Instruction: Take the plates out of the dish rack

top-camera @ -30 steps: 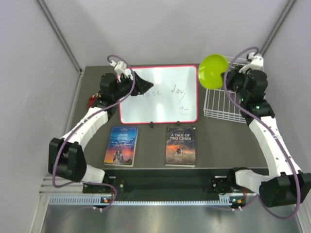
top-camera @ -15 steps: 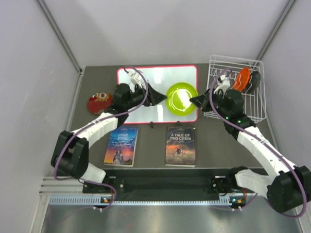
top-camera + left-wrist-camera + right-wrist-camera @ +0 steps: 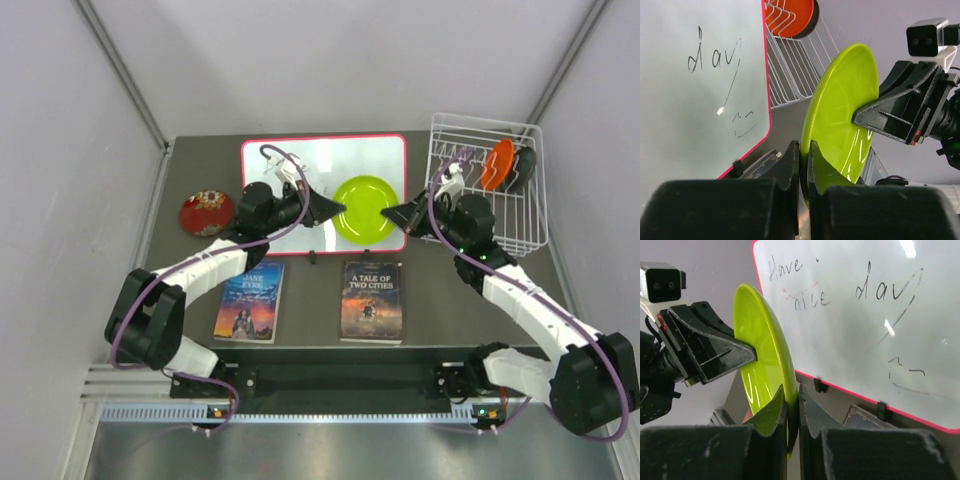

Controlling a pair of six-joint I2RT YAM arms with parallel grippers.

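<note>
Lime green plate [image 3: 363,208] is clamped on opposite rims: left gripper [image 3: 802,151] is closed on one edge, right gripper [image 3: 791,396] on the other. It is held over the right part of the whiteboard [image 3: 375,160]. Red plate [image 3: 207,212] is laid on the table [image 3: 450,290], left of the board. Orange plate [image 3: 497,163] and dark plate [image 3: 521,168] are stood in the dish rack [image 3: 537,215].

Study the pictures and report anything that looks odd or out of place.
The lime green plate is pinched at opposite rims by the left gripper and the right gripper at once, over the whiteboard. Nothing looks spilled or damaged.
</note>
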